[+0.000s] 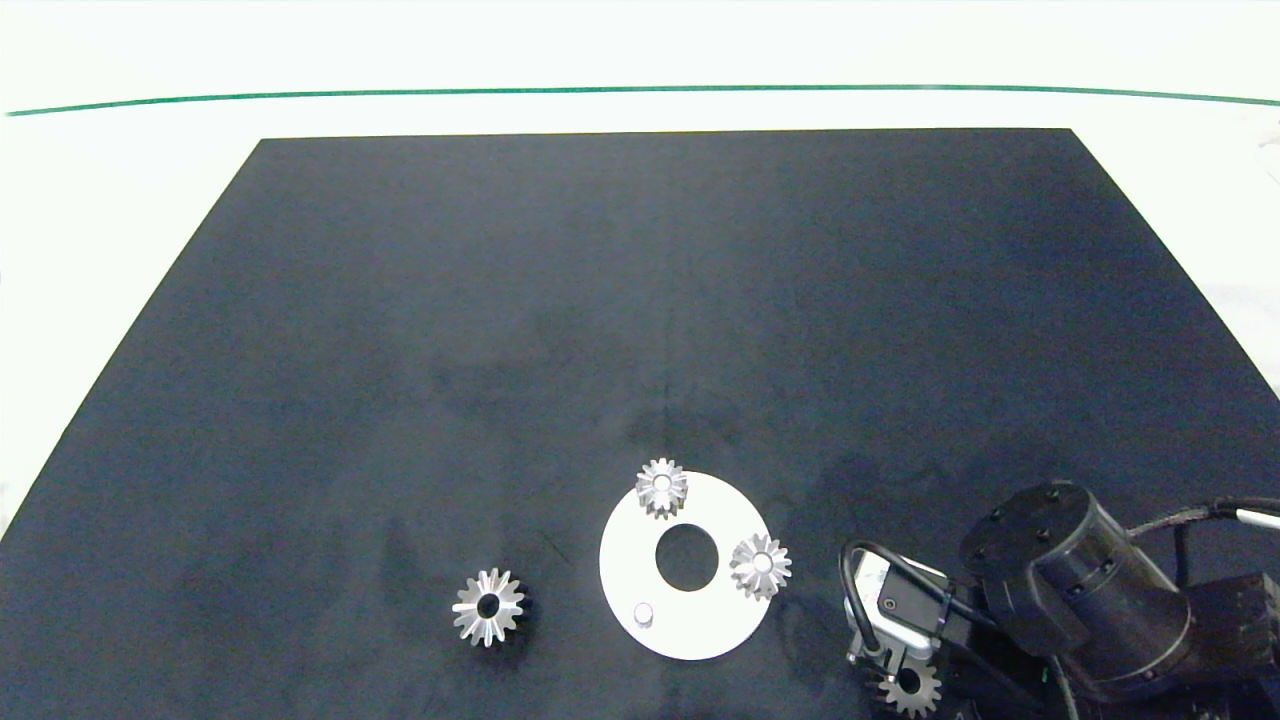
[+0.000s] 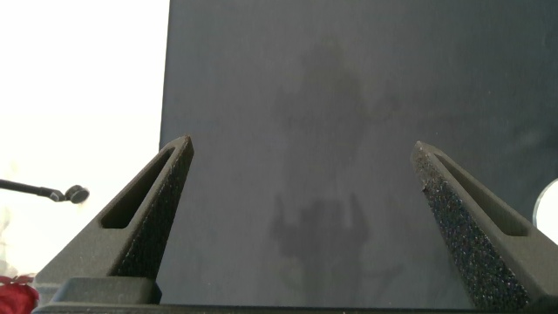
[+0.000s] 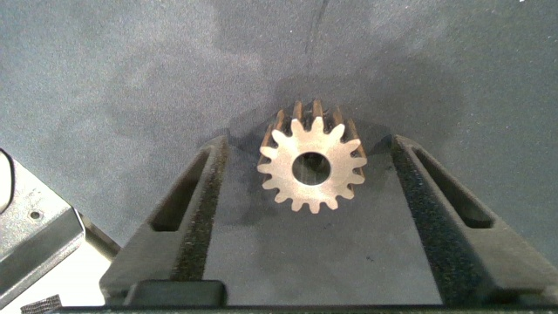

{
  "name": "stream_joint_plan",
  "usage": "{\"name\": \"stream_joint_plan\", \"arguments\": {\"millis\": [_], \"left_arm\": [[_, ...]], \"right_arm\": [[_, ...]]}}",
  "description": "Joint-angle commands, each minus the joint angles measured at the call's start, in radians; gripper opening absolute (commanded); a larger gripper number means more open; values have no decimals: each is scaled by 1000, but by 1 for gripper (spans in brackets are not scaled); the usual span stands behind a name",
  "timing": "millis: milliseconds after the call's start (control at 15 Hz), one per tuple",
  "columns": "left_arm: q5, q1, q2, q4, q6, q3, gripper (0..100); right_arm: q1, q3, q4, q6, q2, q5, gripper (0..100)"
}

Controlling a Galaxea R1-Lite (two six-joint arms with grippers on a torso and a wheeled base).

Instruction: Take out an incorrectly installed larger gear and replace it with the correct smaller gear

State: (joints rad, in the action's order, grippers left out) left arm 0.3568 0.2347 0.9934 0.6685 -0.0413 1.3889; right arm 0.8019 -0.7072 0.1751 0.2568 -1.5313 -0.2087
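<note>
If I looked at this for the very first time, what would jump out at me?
Probably the white round plate on the black mat, with two little silver gears on its edge and one bare peg. Beside it, on the mat, lies the larger gear, shiny and spiky like a star. Near the front right edge, the right gripper has its fingers open either side of the smaller gear.

The larger gear (image 1: 488,607) is shiny silver with long, sharp teeth and a small dark centre hole; it lies flat on the black mat, near the front edge, left of centre. The smaller gear (image 1: 910,688) (image 3: 310,167) (grey, short blunt teeth, round centre hole) lies at the front edge, toward the right corner.
</note>
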Motion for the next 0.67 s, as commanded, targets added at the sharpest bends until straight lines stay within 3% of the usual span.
{"name": "stream_joint_plan", "arguments": {"millis": [67, 667], "left_arm": [[2, -2, 5, 3, 0, -1, 100], [2, -2, 5, 3, 0, -1, 100]], "right_arm": [[0, 2, 1, 10, 0, -1, 68], [0, 8, 1, 10, 0, -11, 50]]}}
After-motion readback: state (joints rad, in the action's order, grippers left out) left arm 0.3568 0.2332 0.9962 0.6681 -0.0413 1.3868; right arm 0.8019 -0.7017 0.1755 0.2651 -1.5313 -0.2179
